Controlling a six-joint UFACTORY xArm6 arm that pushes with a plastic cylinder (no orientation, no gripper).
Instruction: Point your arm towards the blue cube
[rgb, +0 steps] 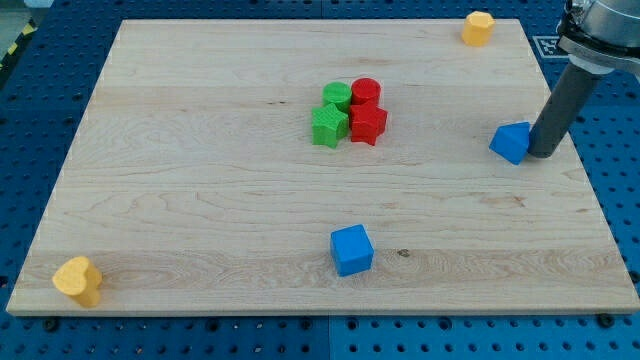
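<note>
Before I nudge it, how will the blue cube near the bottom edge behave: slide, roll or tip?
The blue cube sits flat on the smooth wooden board, so it should slide rather than roll. It looks low and squat, so tipping seems unlikely. An off-centre push would probably spin it. My tip is far off, beside the other blue block.

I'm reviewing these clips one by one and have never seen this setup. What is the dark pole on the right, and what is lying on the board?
The pole is a robot arm's rod; it has no gripper and holds nothing, only pushing blocks with my tip. The single camera looks down at a wooden board. My tip sits beside a blue wedge-like block, at the view's right. The blue cube lies near the bottom. Two green blocks and two red blocks cluster mid-board. Yellow blocks sit top right and bottom left.
</note>
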